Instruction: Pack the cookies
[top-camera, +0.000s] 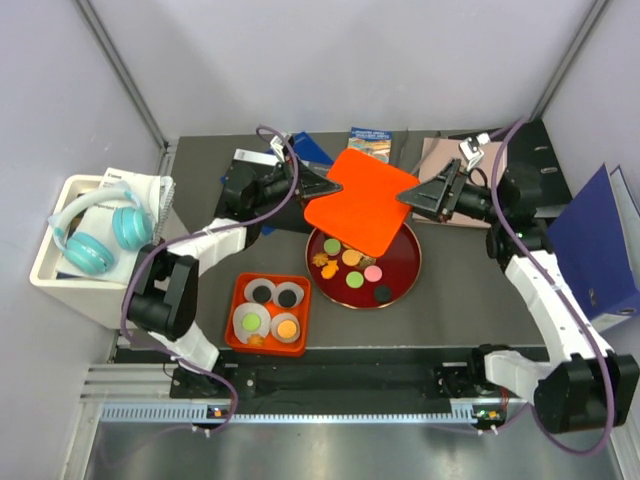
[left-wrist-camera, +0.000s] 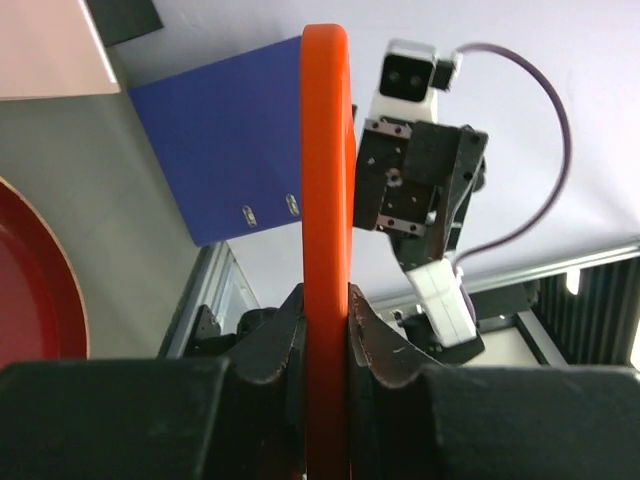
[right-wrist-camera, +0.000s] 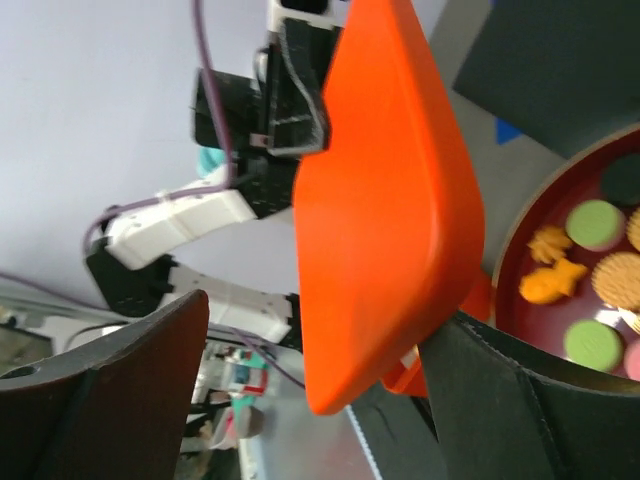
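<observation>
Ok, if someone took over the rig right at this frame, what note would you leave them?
Left gripper: jaws shut on the edge of the orange lid, held up over the far side of the red tray.
Right gripper: jaws open, straddling the lid's opposite corner, not clamped.
Cookies: several loose on the tray; four sit in paper cups in the orange box.
Done: box partly filled.
Left: pack the tray's cookies, then probably fit the lid.

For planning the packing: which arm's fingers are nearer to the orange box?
Left. Its fingers are behind the box, gripping the lid; the right fingers are farther, beyond the tray.
</observation>
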